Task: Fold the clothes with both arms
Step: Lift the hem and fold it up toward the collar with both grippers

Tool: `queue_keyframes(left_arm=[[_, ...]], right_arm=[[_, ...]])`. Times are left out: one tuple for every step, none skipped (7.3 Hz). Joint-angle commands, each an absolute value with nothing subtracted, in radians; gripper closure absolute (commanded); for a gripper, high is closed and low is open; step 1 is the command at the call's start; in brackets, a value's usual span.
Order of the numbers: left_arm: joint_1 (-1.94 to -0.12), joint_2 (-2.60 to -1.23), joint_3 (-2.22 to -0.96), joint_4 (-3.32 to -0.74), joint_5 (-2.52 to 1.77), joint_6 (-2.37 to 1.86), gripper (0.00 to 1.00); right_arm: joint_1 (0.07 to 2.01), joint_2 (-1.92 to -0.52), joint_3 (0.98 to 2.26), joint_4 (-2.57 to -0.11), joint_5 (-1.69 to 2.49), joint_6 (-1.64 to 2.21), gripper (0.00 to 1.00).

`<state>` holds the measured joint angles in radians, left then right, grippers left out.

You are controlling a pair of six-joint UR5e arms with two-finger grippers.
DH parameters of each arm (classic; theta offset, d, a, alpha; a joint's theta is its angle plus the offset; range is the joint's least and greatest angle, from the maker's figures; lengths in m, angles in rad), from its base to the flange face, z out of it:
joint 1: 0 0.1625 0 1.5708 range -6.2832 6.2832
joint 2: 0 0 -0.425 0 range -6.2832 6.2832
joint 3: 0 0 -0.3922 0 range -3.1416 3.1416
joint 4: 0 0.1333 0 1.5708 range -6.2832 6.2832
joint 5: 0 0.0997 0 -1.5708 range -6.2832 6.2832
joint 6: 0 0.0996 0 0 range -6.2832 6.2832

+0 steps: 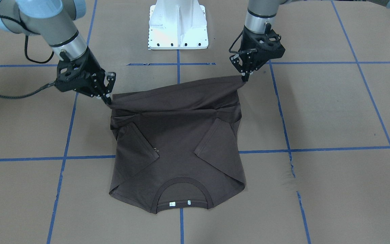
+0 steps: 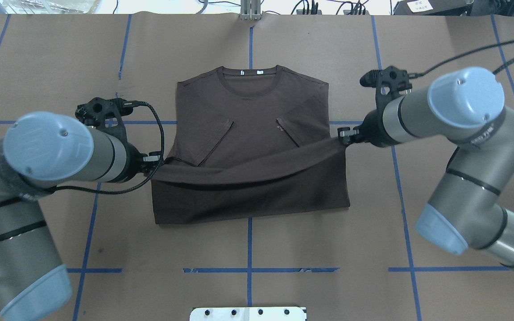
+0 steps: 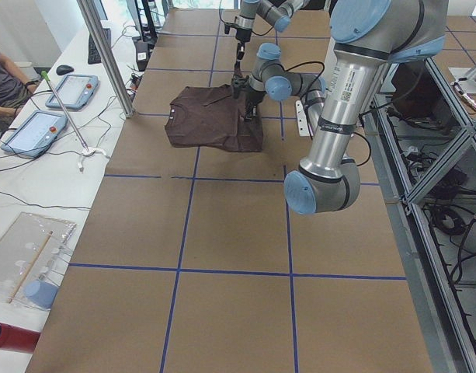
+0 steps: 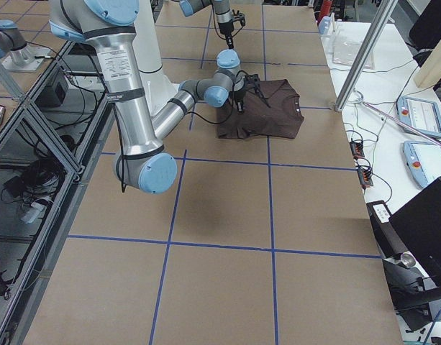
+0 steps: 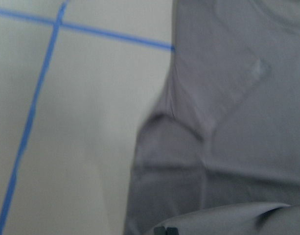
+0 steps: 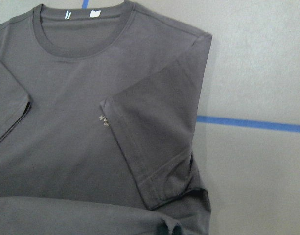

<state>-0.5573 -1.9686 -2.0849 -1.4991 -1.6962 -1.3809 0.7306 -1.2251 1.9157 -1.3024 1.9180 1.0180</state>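
The dark brown-grey T-shirt [image 1: 178, 145] lies face up on the brown table, collar [image 2: 248, 82] away from the robot and both sleeves folded inward. My left gripper [image 1: 245, 78] is shut on one corner of the hem, and it also shows in the overhead view [image 2: 158, 161]. My right gripper [image 1: 107, 99] is shut on the other hem corner, also seen from overhead [image 2: 342, 137]. Between them the hem is lifted and stretched taut above the shirt's lower half. The right wrist view shows the collar, a folded sleeve and pale neck tags [image 6: 103, 120].
The white pedestal base [image 1: 178, 27] stands at the robot's side of the table. Blue tape lines [image 1: 63, 157] grid the brown surface. A metal pole [image 3: 105, 54] and a desk with tablets [image 3: 36, 128] stand beyond the table's far edge.
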Motion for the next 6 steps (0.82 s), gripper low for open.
queue_keyframes(left_arm=[[-0.63,-2.05,-1.905,-1.607,-1.7,-1.367,1.0],[-0.664,-2.092,-1.794,-1.671,-1.698,-1.365,1.0],[-0.699,-2.098,-1.716,-1.762,-1.7,-1.365,1.0],[-0.728,-2.109,-1.66,-1.816,-1.698,-1.342,1.0],[-0.753,-2.127,-1.59,-1.863,-1.698,-1.332,1.0],[-0.77,-2.15,-1.507,-1.928,-1.698,-1.331,1.0]], right_arm=[[0.819,-1.103,1.746,-1.299,1.936,0.962,1.0],[0.839,-1.048,1.664,-1.295,1.939,0.959,1.0],[0.857,-0.981,1.569,-1.295,1.942,0.953,1.0],[0.879,-0.942,1.505,-1.293,1.95,0.951,1.0],[0.885,-0.91,1.435,-1.29,1.953,0.931,1.0],[0.891,-0.885,1.348,-1.223,1.953,0.933,1.0]])
